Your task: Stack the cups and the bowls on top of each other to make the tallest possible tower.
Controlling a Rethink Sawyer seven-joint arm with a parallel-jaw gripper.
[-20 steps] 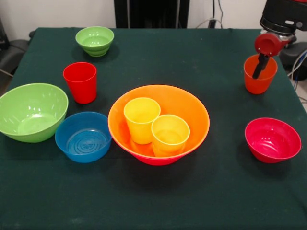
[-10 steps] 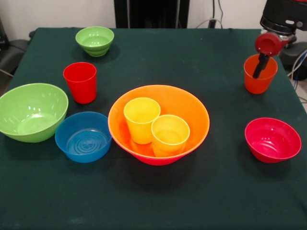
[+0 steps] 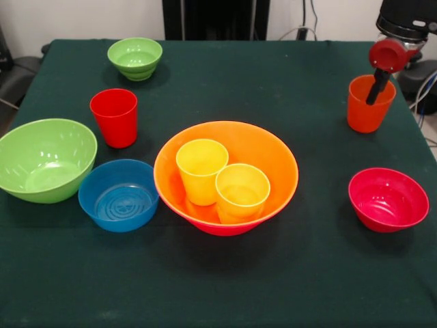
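Arm w/ jaws (image 3: 373, 96) gripping orange cup (image 3: 369, 104) by its rim, one finger inside, at 2 o'clock on table (image 3: 287, 75). Lift straight, keep cup level, carry to orange bowl (image 3: 226, 176) at center, nest it in a yellow cup (image 3: 201, 169).

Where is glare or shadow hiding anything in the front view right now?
Front view: soft highlights on the large green plastic bowl's inner wall and the small red plastic bowl, nothing hidden; faint shadows on the dark green tablecloth; the gripper dips into the orange plastic cup, a dark fingertip visible against the orange.
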